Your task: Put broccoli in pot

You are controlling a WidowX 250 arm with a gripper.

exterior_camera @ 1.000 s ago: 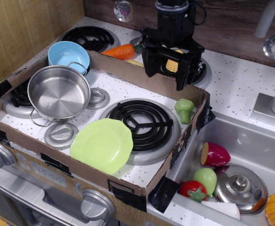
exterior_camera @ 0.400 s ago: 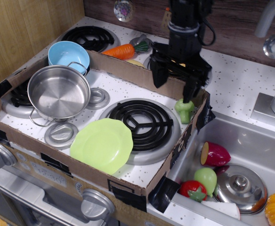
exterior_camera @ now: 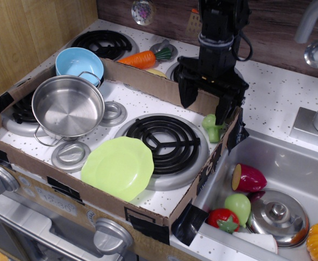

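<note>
Approaching for the grasp: gripper (exterior_camera: 205, 106), jaws spread wide and empty, hangs over the broccoli (exterior_camera: 212, 128) by the burner's right edge; next, lower, centre and close, then carry left to the pot (exterior_camera: 67, 107).

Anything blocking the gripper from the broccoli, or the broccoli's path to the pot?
Nothing visible blocks either. The gripper hangs open right above the broccoli, one finger already beside it. Between the broccoli and the pot lie only low things: the burner coil and the small grey ring beside the pot. The pot is empty and uncovered.
</note>
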